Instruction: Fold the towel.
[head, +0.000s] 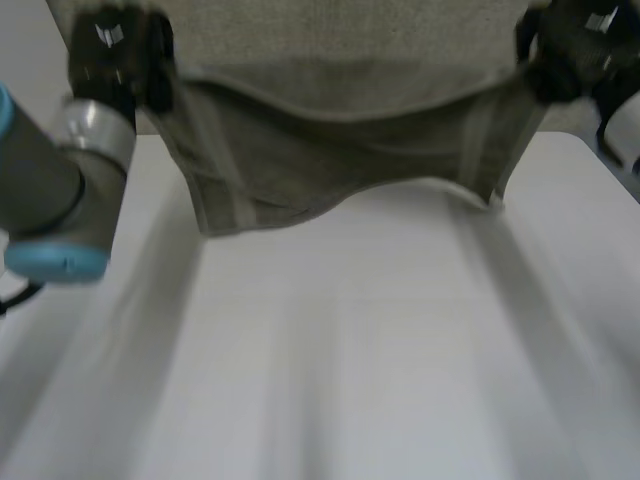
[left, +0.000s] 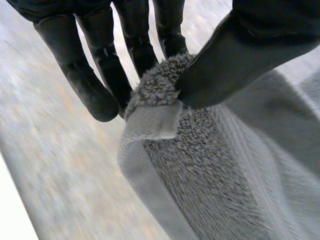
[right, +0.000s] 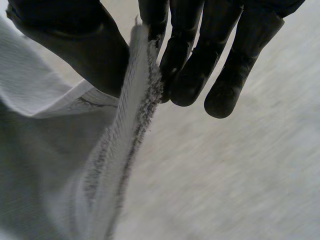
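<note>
1. The towel (head: 330, 150) is held off the white table (head: 350, 380), strung between the two hands at the far side of the head view. It sags in the middle, and a paler concrete wall shows beyond the hands.
2. The left hand (left: 82, 80) has one corner. In its wrist view the thumb presses the looped pile and the flat hem band against the fingers in a firm pinch, and the outermost finger stands straight and bare beside it.
3. The right hand (right: 75, 45) has the opposite corner. Its thumb and nearest finger are clamped on the hem edge, which hangs down from the pinch, while the other fingers lie close together and touch no cloth.
4. Judged from this, the step in hand is the swing that spreads the towel out on the table: one edge is lifted by both its corners, and laying the towel out flat is not yet done.
5. The next move calls for both hands to travel level and at one pace, with the cloth lightly taut so the sag does not drag or crease.
6. The held corners should then come down onto the near side of the table so that the towel lies spread out, and only after that should the pinches let go
</note>
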